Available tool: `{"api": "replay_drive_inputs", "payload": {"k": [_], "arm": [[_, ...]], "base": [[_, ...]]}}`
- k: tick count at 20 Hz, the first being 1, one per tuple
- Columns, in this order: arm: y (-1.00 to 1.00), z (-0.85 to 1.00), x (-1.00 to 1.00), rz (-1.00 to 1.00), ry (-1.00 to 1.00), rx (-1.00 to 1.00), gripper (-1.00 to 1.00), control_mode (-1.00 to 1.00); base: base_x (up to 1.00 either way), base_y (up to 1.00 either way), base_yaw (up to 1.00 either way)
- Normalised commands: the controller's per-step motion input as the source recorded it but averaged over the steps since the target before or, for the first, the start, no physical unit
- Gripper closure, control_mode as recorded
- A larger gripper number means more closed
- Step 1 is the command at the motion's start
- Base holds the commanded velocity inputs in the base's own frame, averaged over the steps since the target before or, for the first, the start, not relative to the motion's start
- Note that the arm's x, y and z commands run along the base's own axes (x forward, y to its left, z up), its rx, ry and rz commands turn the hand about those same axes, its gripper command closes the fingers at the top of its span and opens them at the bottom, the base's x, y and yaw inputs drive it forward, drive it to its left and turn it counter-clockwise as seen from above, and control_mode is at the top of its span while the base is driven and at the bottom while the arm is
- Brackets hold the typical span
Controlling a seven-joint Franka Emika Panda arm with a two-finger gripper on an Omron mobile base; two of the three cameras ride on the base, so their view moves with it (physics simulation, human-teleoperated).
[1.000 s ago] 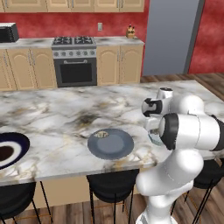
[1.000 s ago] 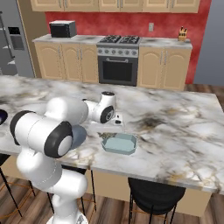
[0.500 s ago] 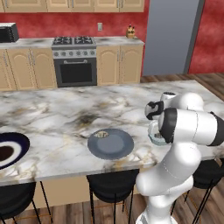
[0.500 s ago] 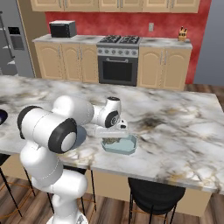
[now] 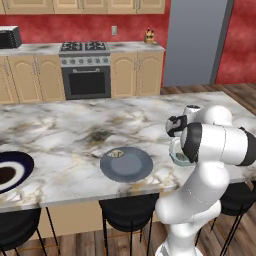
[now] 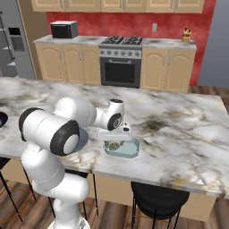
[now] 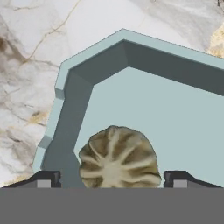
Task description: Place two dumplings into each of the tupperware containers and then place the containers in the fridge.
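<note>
End effector (image 7: 112, 177) above pale tupperware container (image 7: 175, 118).
Fingers spread, released; dumpling (image 7: 118, 158) resting inside between tips, on marble worktop (image 7: 26, 65).

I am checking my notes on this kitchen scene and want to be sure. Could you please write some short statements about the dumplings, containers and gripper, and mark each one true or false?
1. A dumpling lies inside the pale bluish container. True.
2. The gripper is shut tight on that dumpling. False: its fingertips stand apart, one on each side of the dumpling.
3. The dark grey container holds a dumpling. True.
4. The pale bluish container stands inside the fridge. False: it is on the marble counter.
5. The fridge door is open. False: it is closed.
</note>
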Motion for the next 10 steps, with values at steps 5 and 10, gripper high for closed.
{"api": "replay_drive_inputs", "payload": {"k": [5, 10], "arm": [[0.00, 0.10, 0.00, 0.00, -0.01, 0.00, -1.00, -1.00], [0.37, 0.39, -0.01, 0.02, -0.01, 0.00, -1.00, -1.00]], "base": [[0.00, 0.00, 0.00], [0.00, 0.00, 0.00]]}}
